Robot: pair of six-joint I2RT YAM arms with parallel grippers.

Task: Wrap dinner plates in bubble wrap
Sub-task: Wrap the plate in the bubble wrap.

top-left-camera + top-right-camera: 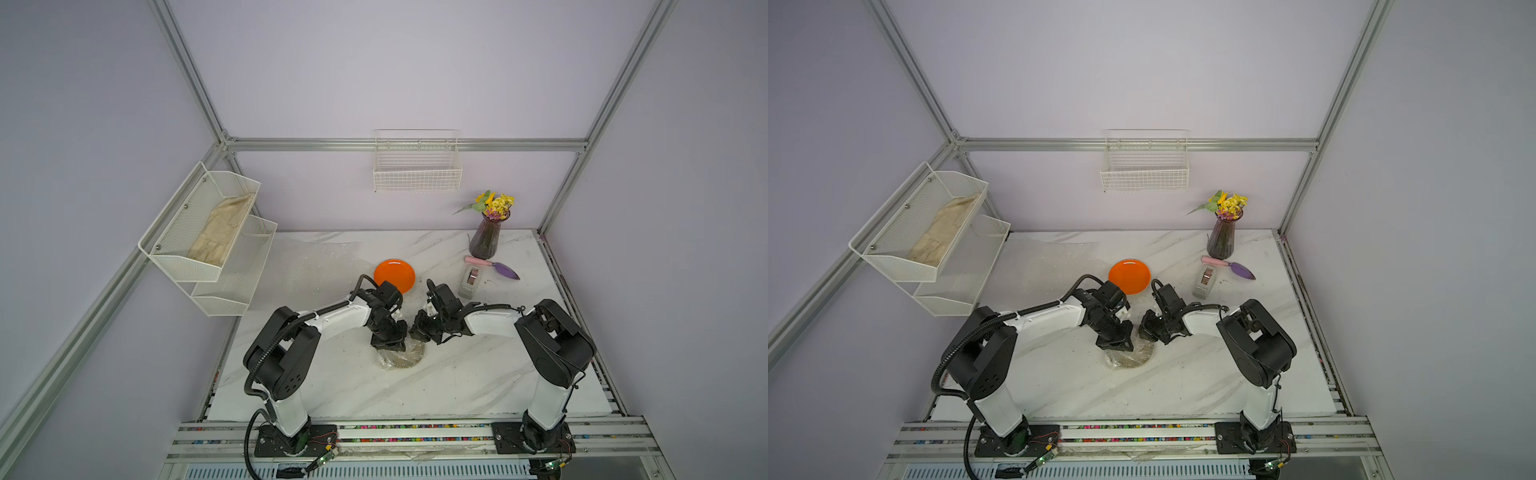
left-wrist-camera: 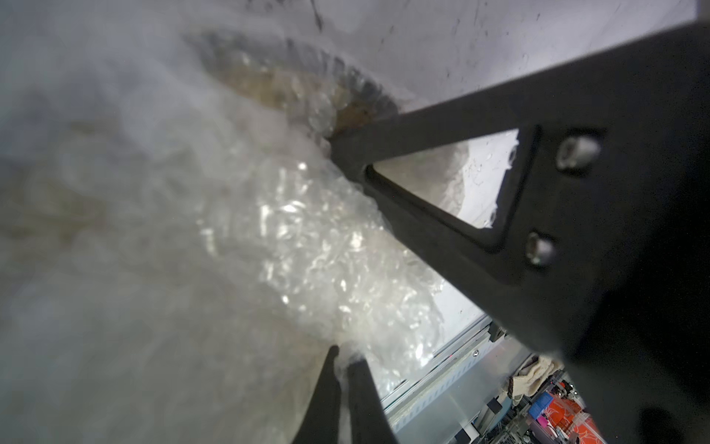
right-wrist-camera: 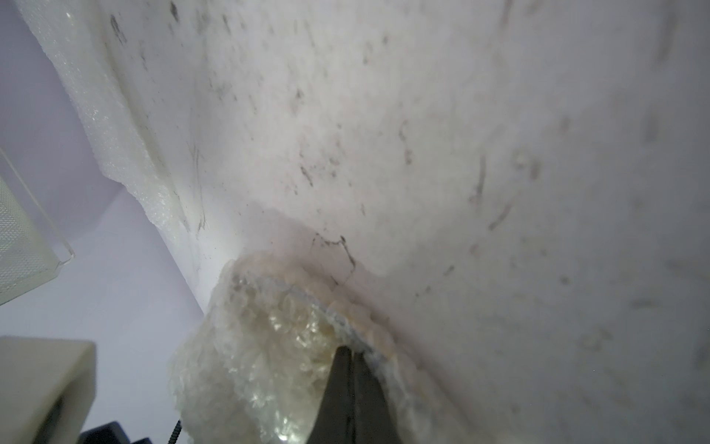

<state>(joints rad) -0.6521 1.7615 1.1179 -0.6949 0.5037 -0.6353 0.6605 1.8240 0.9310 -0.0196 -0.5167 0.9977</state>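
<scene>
A yellow dinner plate with a dark patterned rim [image 2: 307, 61] lies at the table's centre, bundled in crinkly bubble wrap [image 1: 401, 358] [image 1: 1128, 358] [image 3: 246, 346]. My left gripper [image 2: 344, 357] [image 1: 390, 344] bears down on the bundle's far left side, its tips shut on a fold of the wrap. My right gripper [image 3: 351, 351] [image 1: 419, 332] is shut, its tips pressed against the wrap at the plate's rim. A plain orange plate [image 1: 395, 275] [image 1: 1129, 276] lies bare behind the arms. A flat sheet of bubble wrap [image 1: 316, 266] [image 3: 115, 127] is spread at the back left.
A grey tape dispenser [image 1: 469, 282], a purple trowel [image 1: 498, 268] and a vase of flowers [image 1: 485, 239] stand at the back right. White mesh shelves [image 1: 232, 286] holding a beige cloth [image 1: 222, 230] hang on the left wall. A wire basket [image 1: 417, 178] hangs on the back wall.
</scene>
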